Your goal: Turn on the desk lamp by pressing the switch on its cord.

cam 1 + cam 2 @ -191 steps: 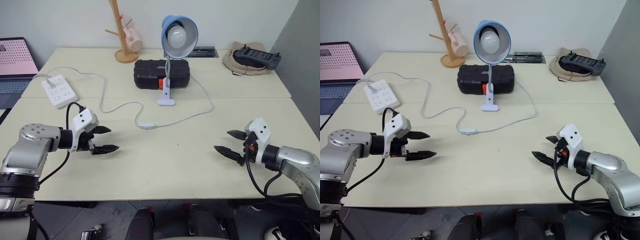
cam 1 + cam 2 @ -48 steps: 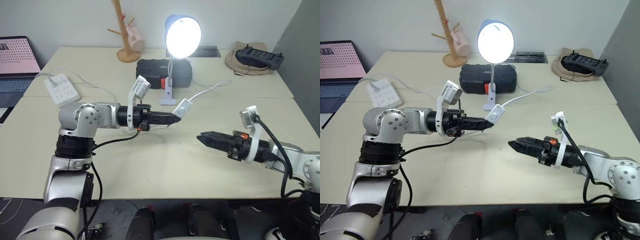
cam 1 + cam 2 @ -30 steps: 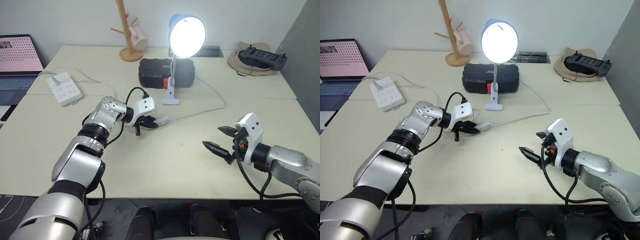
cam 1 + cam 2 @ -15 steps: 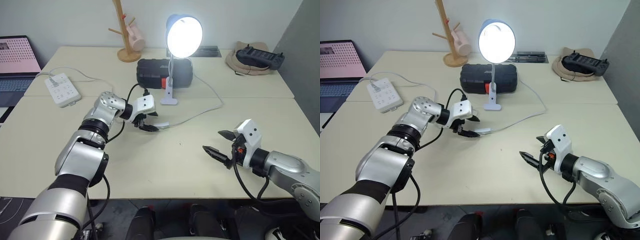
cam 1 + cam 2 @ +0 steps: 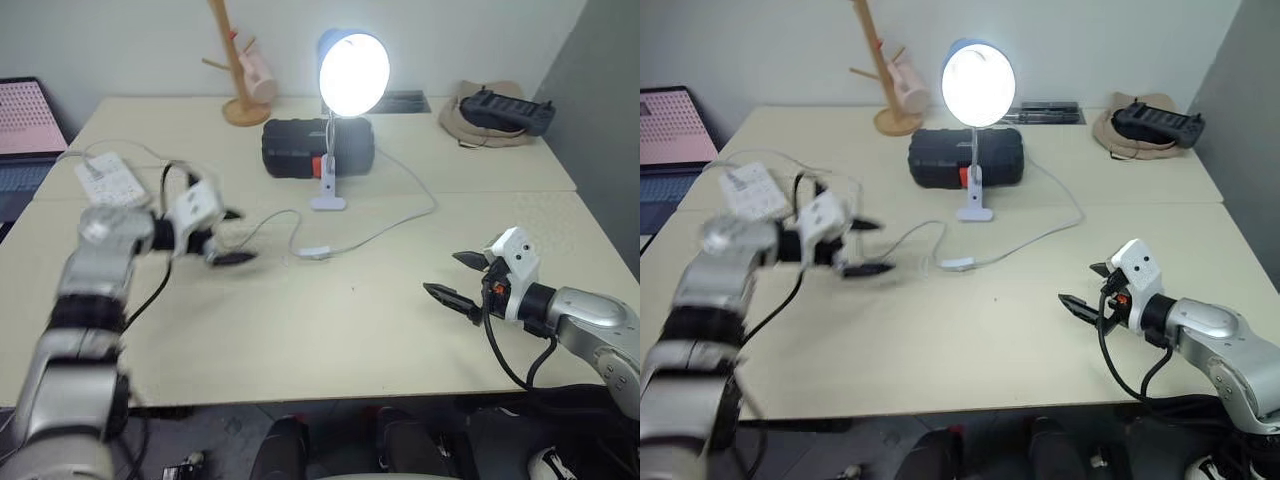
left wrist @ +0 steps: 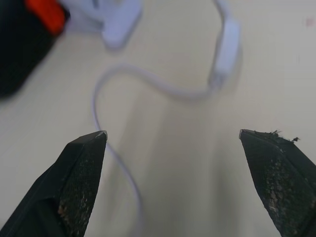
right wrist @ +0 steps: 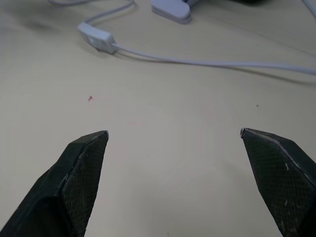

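The desk lamp (image 5: 352, 65) stands at the table's middle back, its bulb lit under the light-blue shade, white base (image 5: 328, 203) on the table. Its thin white cord (image 5: 400, 215) loops forward to the switch (image 5: 314, 252), a small white block lying flat on the table. My left gripper (image 5: 240, 237) hovers open to the left of the switch, well apart from it, nothing between its fingers. In the left wrist view the switch (image 6: 227, 47) lies ahead of the open jaws. My right gripper (image 5: 442, 273) stands open and empty at the front right, and its wrist view looks towards the switch (image 7: 97, 37).
A black case (image 5: 318, 148) sits behind the lamp base. A white power strip (image 5: 100, 175) and a laptop (image 5: 25, 130) are at the far left, a wooden mug tree (image 5: 240, 80) at the back, and a controller on a hat (image 5: 500, 108) at the back right.
My left gripper drew back to the left. The switch still lies on the table. The lamp stays lit. The right gripper drifted slightly right.
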